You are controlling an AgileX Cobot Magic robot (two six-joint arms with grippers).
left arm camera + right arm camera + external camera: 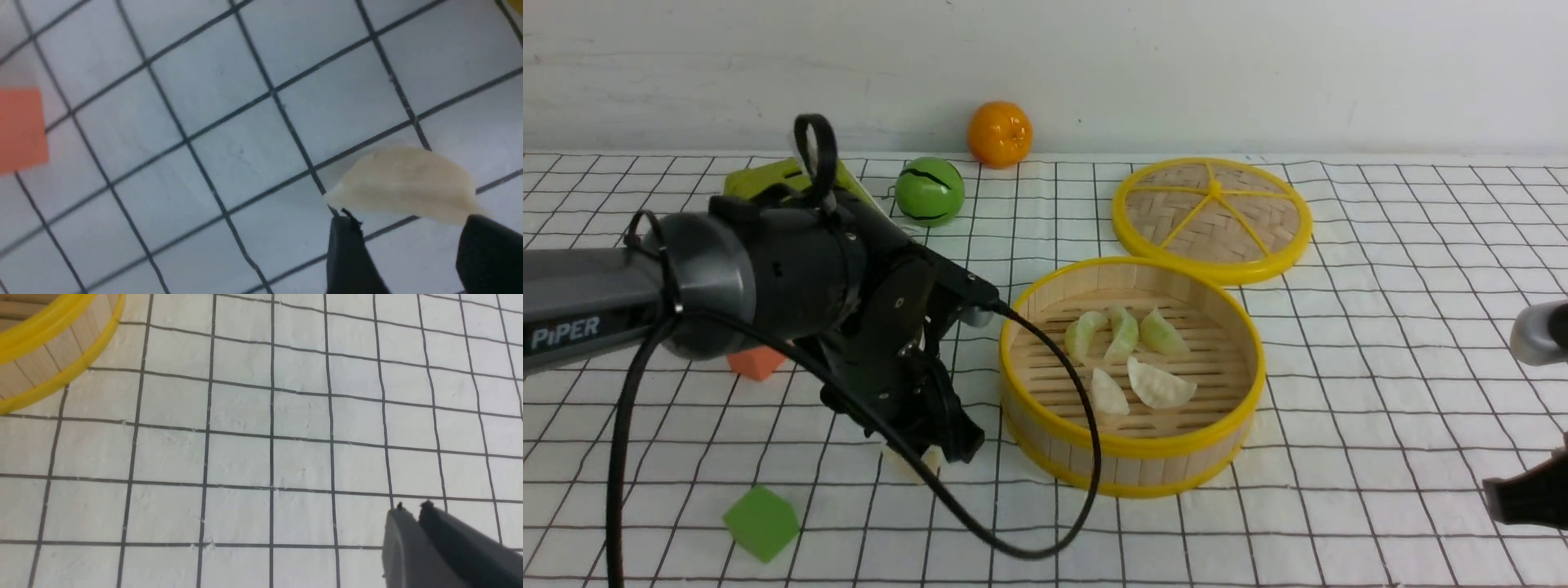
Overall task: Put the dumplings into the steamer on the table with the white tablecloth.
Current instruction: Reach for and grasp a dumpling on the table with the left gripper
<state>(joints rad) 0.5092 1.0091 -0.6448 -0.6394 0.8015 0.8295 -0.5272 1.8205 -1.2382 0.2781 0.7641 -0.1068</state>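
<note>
Five dumplings [1123, 333] lie in the steamer [1131, 447]. The sixth dumpling [408, 183] lies on the worktop [1380, 523], with the left gripper [408, 219] open astride it. The right gripper [412, 506] is nearly closed and empty.

So the table [1413, 269] is fully covered by a white tablecloth [1339, 523] with a black grid. The steamer [1131, 447] sits about centre, and its woven lid [1213, 216] lies flat just behind it to the right. A toy orange [1000, 134] is at the far edge, with a green ball [929, 192] a bit nearer. On the left are an orange cube [756, 362], a green cube [761, 523] nearest of all, and one cream dumpling [408, 183] on the cloth just left of the steamer. There's also some lime-green thing [768, 178] far left, mostly hidden.
</note>
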